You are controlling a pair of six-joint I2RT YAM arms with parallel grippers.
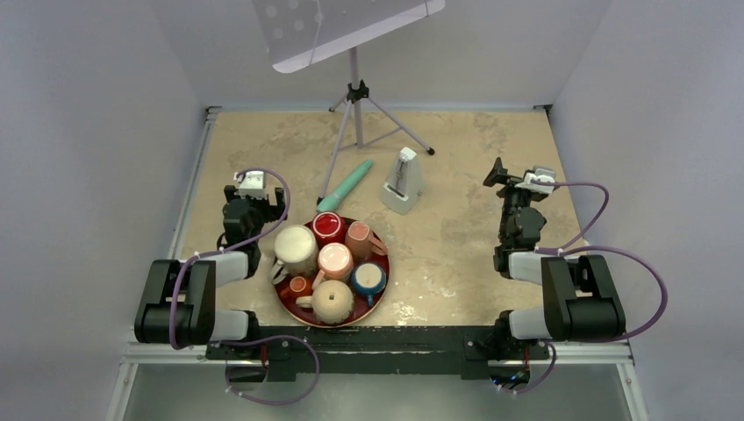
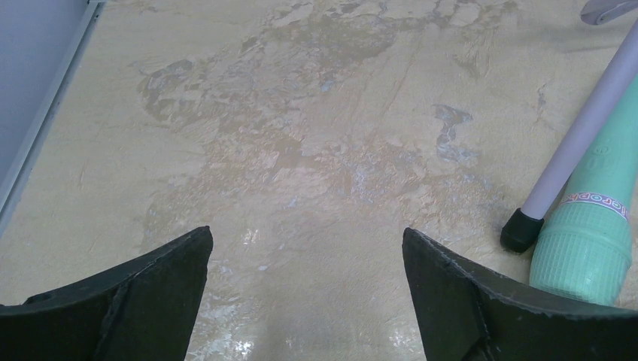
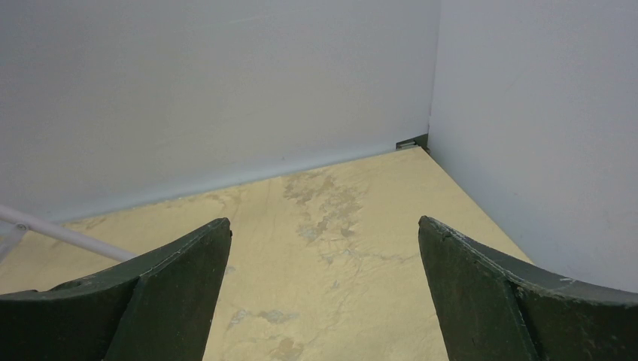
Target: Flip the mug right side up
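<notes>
A round red tray sits near the table's front edge, between the arms and closer to the left one. It holds several mugs packed close together. A large cream mug, a pink mug and a tan mug show closed tops, as if upside down. A red mug and a blue mug show closed tops too. My left gripper is open and empty, above bare table left of the tray. My right gripper is open and empty at the right side, facing the far right corner.
A mint-green cylinder lies behind the tray beside a tripod leg of the music stand. A grey metronome stands right of it. Walls close the table at the back and sides.
</notes>
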